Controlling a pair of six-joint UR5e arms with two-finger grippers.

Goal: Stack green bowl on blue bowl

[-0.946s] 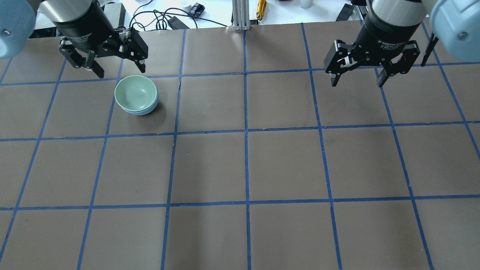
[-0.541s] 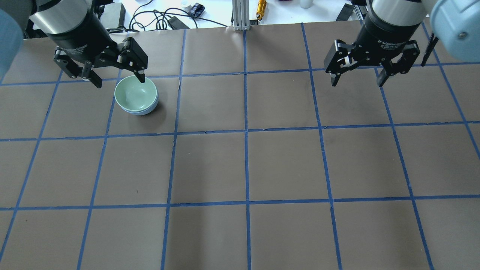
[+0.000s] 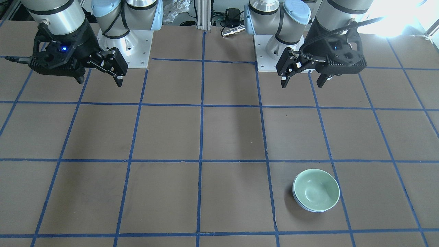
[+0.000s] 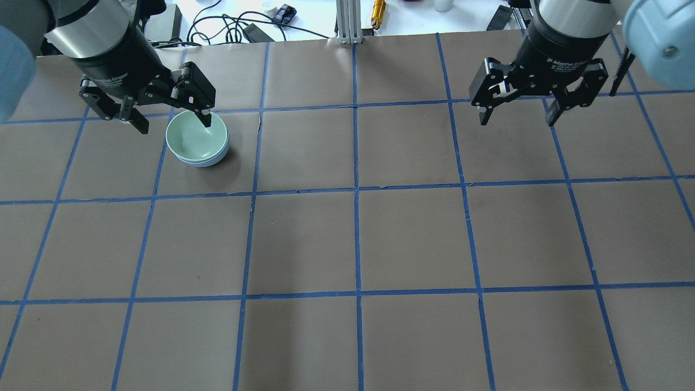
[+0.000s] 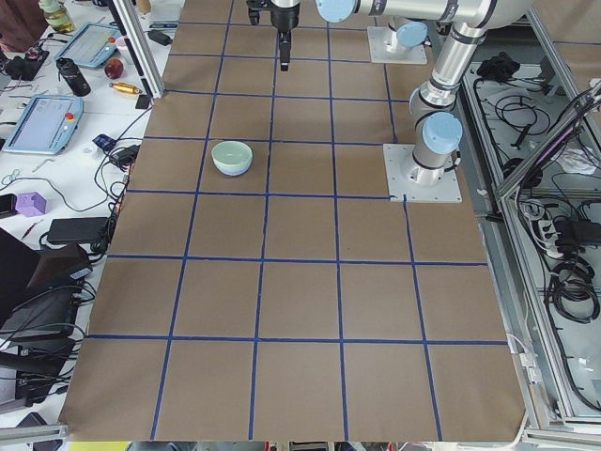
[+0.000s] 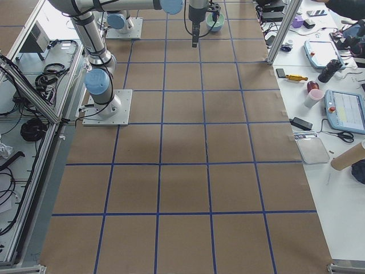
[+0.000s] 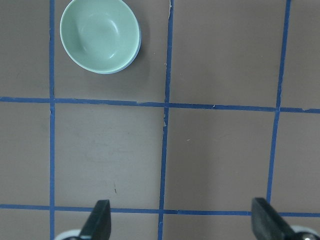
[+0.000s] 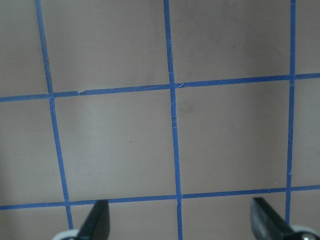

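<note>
The green bowl (image 4: pixel 196 136) sits nested inside the blue bowl (image 4: pixel 210 161), upright on the brown table at the left far side. Only a thin blue sliver shows under the green rim. The stack also shows in the front view, green bowl (image 3: pixel 316 189) over blue bowl (image 3: pixel 301 203), and in the left wrist view (image 7: pixel 99 35). My left gripper (image 4: pixel 174 124) is open and empty, raised above the table and apart from the bowls; in the overhead view one fingertip (image 4: pixel 206 120) overlaps the green bowl's far rim. My right gripper (image 4: pixel 517 120) is open and empty, hanging over the far right.
The table (image 4: pixel 358 239) is brown paper with a blue tape grid. Cables, a metal post (image 4: pixel 347 21) and small tools lie beyond its far edge. The two arm bases (image 3: pixel 123 44) stand at the robot's side of the table.
My left gripper has moved down in the overhead view, so its finger now overlaps the green bowl's rim. It stays open. The bowls and the right arm have not moved.
</note>
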